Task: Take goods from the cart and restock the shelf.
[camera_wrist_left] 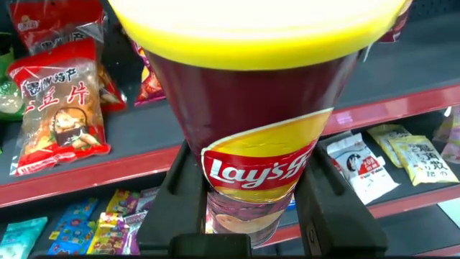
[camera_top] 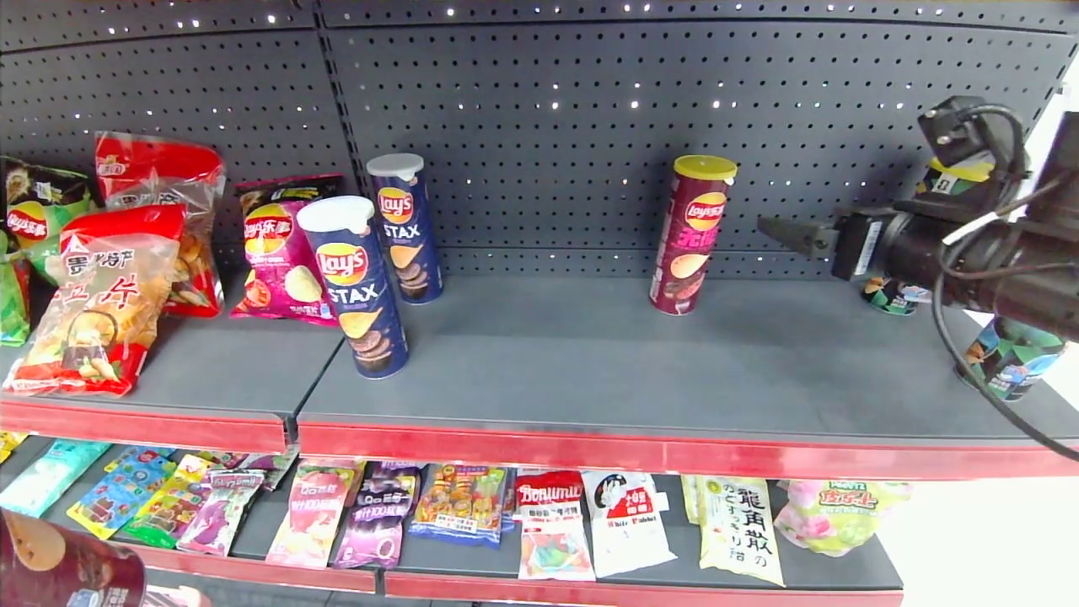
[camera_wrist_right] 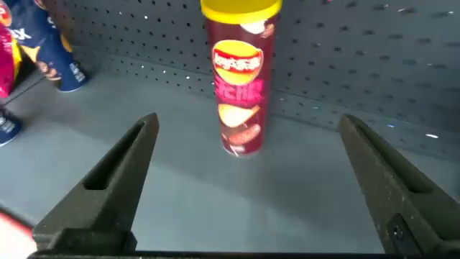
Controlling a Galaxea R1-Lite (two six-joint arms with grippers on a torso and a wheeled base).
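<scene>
A maroon chip can [camera_top: 689, 236] with a yellow lid stands upright on the grey upper shelf [camera_top: 590, 362], right of centre. My right gripper [camera_top: 780, 234] hovers just to its right at can height, open; in the right wrist view the can [camera_wrist_right: 241, 86] stands a little beyond the spread fingers [camera_wrist_right: 108, 194] with nothing between them. My left gripper [camera_wrist_left: 248, 208] is shut on a second maroon can [camera_wrist_left: 259, 144] with a yellow lid, held low in front of the shelves. That held can [camera_top: 59, 573] shows at the head view's lower left corner.
Two blue chip cans [camera_top: 358, 287] stand left of centre, with snack bags [camera_top: 110, 295] further left. Green-patterned cans [camera_top: 1007, 358] stand at the shelf's right end behind my right arm. The red shelf lip [camera_top: 674, 451] fronts a lower shelf of candy bags [camera_top: 548, 523].
</scene>
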